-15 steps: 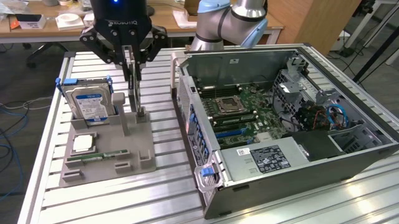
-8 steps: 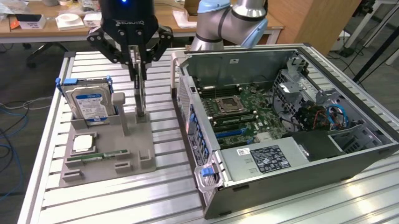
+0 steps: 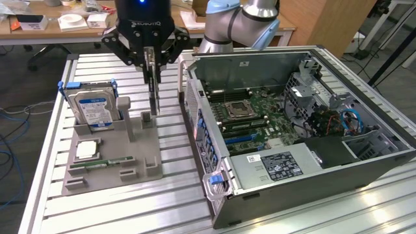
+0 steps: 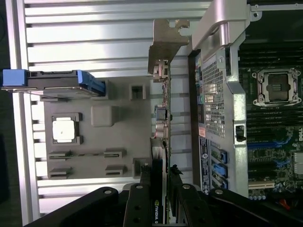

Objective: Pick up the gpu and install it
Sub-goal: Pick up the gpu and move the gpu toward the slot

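Note:
The gpu (image 3: 154,95) hangs edge-on as a thin dark card, held upright above the grey holder (image 3: 110,168). My gripper (image 3: 153,68) is shut on its upper edge. The card's lower end reaches the holder's slot post (image 3: 148,120); I cannot tell whether it is clear of the post. In the wrist view the gpu (image 4: 162,109) runs away from my gripper (image 4: 160,182), its silvery end bracket (image 4: 168,40) at the far end. The open computer case (image 3: 208,83) stands close beside it, with the motherboard (image 3: 254,117) and blue slots (image 3: 242,139) inside.
On the holder, a silver hard drive (image 3: 94,107) with blue rails stands upright, and a CPU (image 3: 87,150) lies flat and a green memory stick (image 3: 101,163) stands on its long edge. The case wall (image 4: 215,94) is very near the card. Behind is a cluttered desk (image 3: 65,22); cables (image 3: 9,146) lie off the table's edge.

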`<state>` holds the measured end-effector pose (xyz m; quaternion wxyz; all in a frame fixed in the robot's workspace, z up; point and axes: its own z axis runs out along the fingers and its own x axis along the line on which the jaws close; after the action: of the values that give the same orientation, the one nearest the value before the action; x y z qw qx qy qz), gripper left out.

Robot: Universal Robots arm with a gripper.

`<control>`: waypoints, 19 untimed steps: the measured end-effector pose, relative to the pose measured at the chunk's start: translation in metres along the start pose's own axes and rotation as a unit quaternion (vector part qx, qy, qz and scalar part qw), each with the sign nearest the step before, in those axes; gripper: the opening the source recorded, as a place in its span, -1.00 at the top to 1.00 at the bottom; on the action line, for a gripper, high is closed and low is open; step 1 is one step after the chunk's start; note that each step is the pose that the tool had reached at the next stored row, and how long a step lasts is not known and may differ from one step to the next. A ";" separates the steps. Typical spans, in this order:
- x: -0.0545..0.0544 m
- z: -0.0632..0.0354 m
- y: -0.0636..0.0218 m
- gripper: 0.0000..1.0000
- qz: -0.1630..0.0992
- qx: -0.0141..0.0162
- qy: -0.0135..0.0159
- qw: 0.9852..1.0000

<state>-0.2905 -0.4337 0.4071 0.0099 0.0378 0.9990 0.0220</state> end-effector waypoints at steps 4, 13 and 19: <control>-0.008 0.0002 0.0006 0.47 0.000 0.000 0.000 1.000; -0.025 0.0006 0.0019 0.47 0.000 0.000 0.000 1.000; -0.036 0.0008 0.0027 0.47 0.000 0.000 0.000 1.000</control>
<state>-0.2544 -0.4337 0.4070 0.0094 0.0378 0.9990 0.0220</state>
